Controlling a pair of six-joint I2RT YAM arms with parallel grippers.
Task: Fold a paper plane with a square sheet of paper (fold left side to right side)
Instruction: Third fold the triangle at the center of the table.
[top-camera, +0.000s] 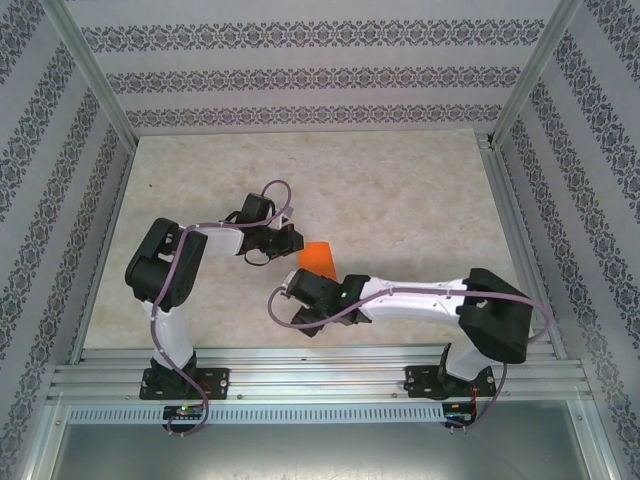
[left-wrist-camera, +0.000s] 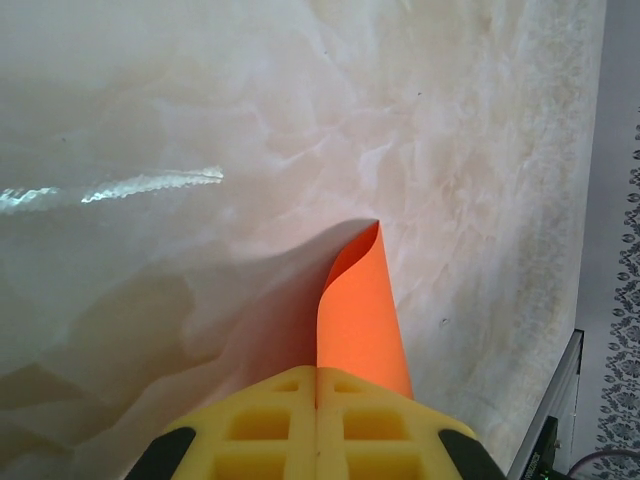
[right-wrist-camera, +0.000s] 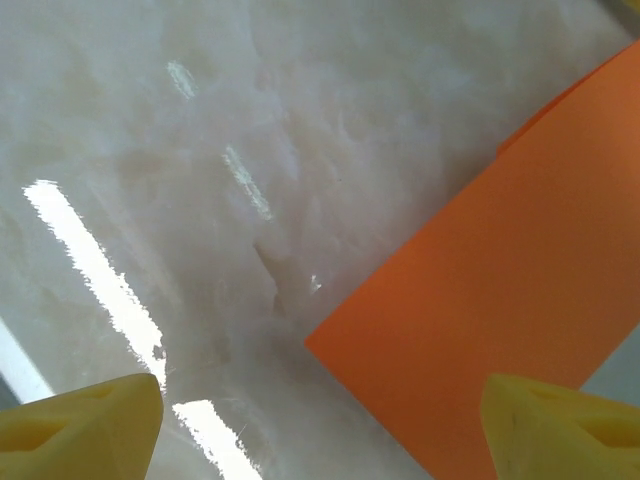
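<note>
Left gripper: nearest the left wrist lens. My yellow fingers are pressed flat together, clamped on one edge of the square sheet of paper.
Sheet, left wrist view: bright orange. It rises from my closed fingers and curls over at its far end above the table.
Sheet, top view: the sheet sits near the table's middle, between my two grippers, just right of the left gripper.
Right gripper: jaws spread wide, gripping nothing.
Sheet, right wrist view: the sheet lies below my open fingers, towards the right-hand one.
</note>
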